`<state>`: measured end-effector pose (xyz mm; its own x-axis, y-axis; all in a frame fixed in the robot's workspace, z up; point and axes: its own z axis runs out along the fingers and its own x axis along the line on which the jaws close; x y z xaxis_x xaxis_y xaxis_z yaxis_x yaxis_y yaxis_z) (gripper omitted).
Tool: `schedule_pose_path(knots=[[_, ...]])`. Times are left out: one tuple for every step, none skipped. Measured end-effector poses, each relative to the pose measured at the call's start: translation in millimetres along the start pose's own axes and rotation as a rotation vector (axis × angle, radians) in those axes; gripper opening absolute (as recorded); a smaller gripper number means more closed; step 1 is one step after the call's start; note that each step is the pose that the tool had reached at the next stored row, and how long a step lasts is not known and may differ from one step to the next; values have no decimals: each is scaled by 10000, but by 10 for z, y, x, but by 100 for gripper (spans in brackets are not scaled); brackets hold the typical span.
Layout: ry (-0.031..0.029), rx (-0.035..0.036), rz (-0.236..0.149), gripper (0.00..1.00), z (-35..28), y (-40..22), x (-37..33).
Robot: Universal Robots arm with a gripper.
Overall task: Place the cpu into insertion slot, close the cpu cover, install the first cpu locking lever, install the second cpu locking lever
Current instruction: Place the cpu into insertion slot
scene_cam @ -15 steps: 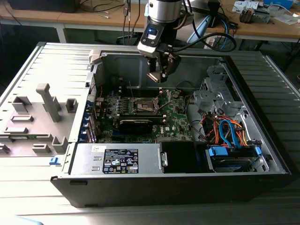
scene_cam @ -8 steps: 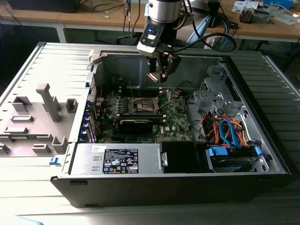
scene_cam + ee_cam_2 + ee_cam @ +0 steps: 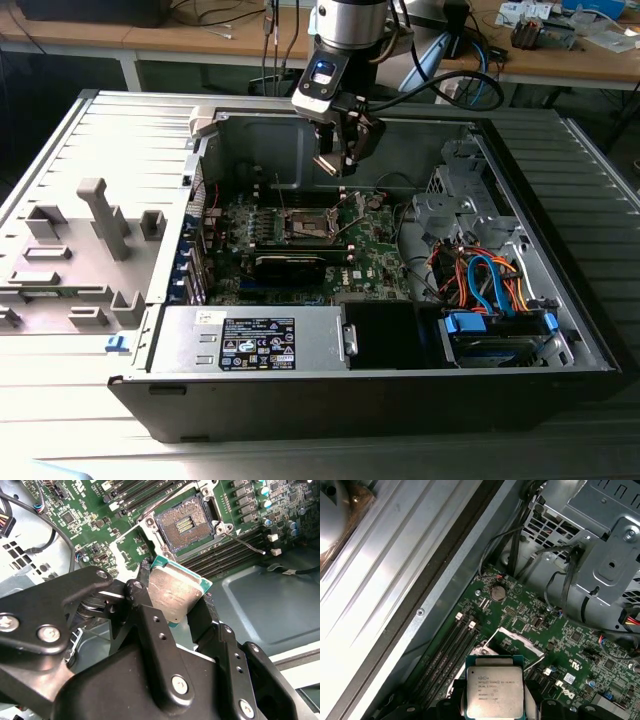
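Gripping the cpu (image 3: 175,594) by two opposite edges, the fingers (image 3: 147,605) are closed on it and are holding it tilted in the air over the green board. It is hanging near the uncovered insertion slot (image 3: 184,526), apart from it. The chip is judged light, rigid and fragile. Its bare edges are offering the safest hold, sparing the underside contacts and the slot's pin field.

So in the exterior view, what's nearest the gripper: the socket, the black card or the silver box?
1. The socket, below the gripper.
2. The black card, beside the socket, toward the camera.
3. The silver box, at the front, nearest the camera.
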<state>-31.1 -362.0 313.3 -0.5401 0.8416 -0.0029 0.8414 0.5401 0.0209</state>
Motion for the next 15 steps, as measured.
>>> schedule_pose_path(knots=[[0, 0, 10, 55, 0, 0, 0], [0, 0, 28, 55, 1, 0, 0], [-1, 0, 40, 55, 1, 0, 0], [-1, 1, 49, 55, 1, 0, 0], [-1, 1, 59, 55, 1, 0, 0], [-1, 0, 69, 55, 1, 0, 0], [-1, 0, 82, 55, 1, 0, 0], [-2, 1, 92, 55, 1, 0, 0], [-2, 1, 106, 55, 1, 0, 0], [-2, 1, 115, 55, 1, 0, 0], [-2, 1, 125, 55, 2, 0, 0], [-2, 1, 134, 55, 2, 0, 0], [-3, 1, 145, 55, 2, 0, 0], [-3, 1, 158, 55, 2, 0, 0], [-3, 1, 168, 55, 2, 0, 0]])
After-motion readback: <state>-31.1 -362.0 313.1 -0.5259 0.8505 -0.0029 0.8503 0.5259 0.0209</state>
